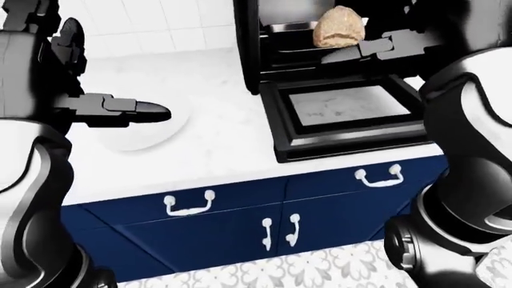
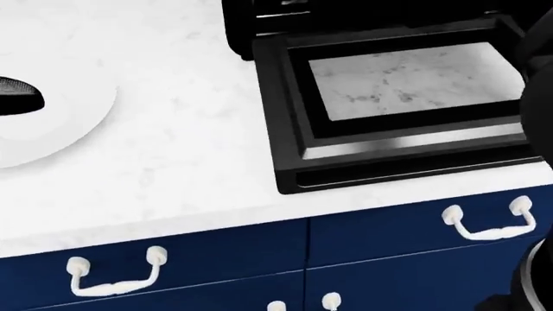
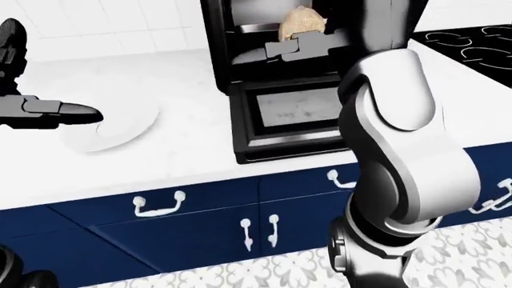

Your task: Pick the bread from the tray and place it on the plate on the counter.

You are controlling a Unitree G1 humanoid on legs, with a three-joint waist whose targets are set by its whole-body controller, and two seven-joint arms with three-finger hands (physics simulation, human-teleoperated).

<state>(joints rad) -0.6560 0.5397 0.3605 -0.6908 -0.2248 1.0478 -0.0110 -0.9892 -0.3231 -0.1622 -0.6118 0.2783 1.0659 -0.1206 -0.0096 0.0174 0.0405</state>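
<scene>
Bread (image 1: 339, 27): tan, rounded, rough-crusted lump, sitting on the tray (image 1: 308, 53) at the top of the left-eye view. Its lower edge is partly hidden by dark fingers, so whether they touch it cannot be told.

Tray: dark, flat, seen only as a thin edge below the bread, inside a black open-fronted appliance.

Plate (image 1: 164, 129): white, round, shallow, lying flat on the pale counter at the left of the left-eye view, well apart from the bread. Nothing rests on its visible part; one side is covered by a dark finger.
</scene>
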